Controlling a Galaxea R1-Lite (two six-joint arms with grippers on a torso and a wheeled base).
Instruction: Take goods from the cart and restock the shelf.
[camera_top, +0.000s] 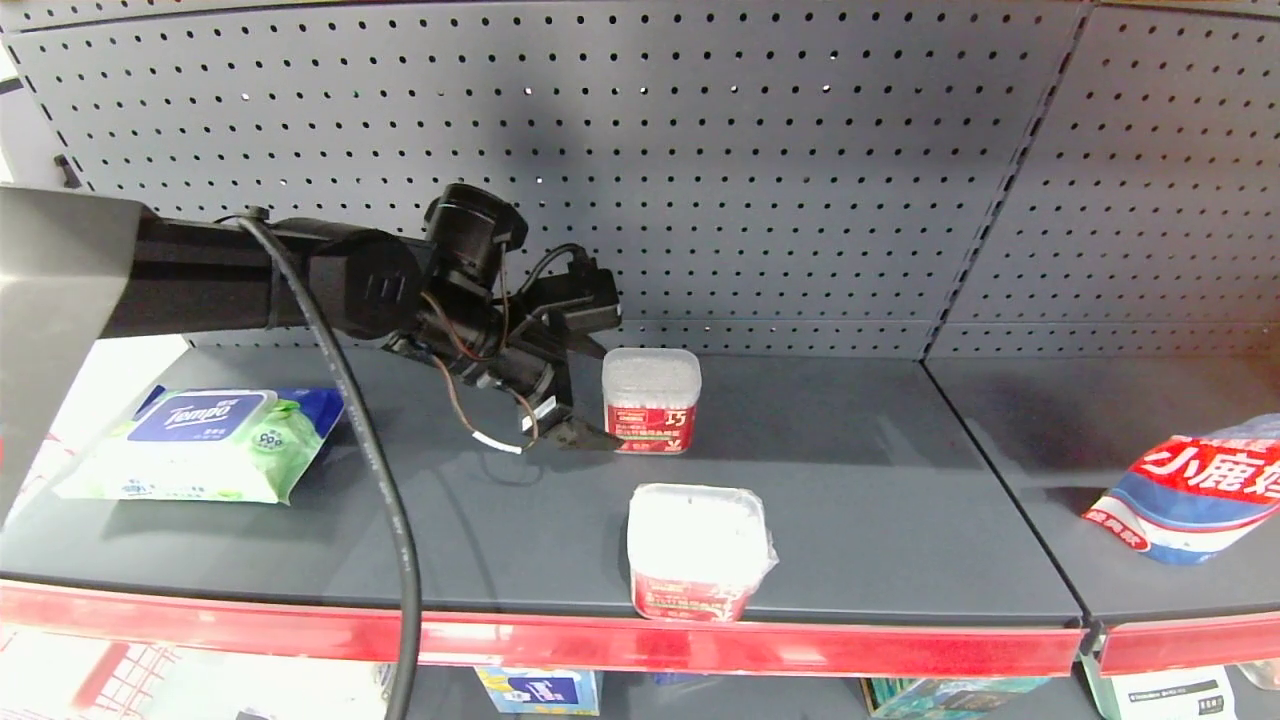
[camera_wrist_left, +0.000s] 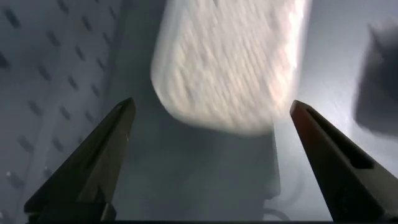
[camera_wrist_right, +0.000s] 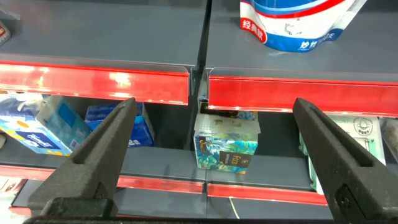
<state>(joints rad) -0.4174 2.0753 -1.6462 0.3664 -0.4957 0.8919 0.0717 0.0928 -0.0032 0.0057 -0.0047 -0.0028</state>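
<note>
Swab tub (camera_top: 651, 400), a clear box packed with white and banded by a red label, stands upright on the grey shelf (camera_top: 850, 480), toward the rear and just short of the pegboard back (camera_top: 700, 150). We see a second tub of the same kind (camera_top: 697, 550) at 6 o'clock from it, near the shelf's front edge above the red price rail (camera_top: 750, 645); the two are apart.

At 9 o'clock from the rear tub we find the left gripper (camera_top: 590, 395), its arm coming in from the left side. Its jaws are spread wide. In the left wrist view the tub (camera_wrist_left: 230, 62) lies just beyond the left gripper (camera_wrist_left: 211, 104), lined up with the gap and pinched by neither finger. In the head view one dark fingertip (camera_top: 590, 437) sits just beside the tub's lower left corner; we cannot tell whether it touches.

Farther out at 9 o'clock a soft pack of wipes (camera_top: 200, 445) lies flat on the shelf. At 3 o'clock, on the neighbouring shelf bay, a red, white and blue bag (camera_top: 1195, 490) lies on its side.

The right gripper (camera_wrist_right: 214, 102) has its jaws spread, with nothing between them. Its camera looks at the shelf front: the same bag (camera_wrist_right: 298, 22) above the rail (camera_wrist_right: 93, 81), a teal box (camera_wrist_right: 227, 140) and blue packs (camera_wrist_right: 56, 127) on the tier below.
</note>
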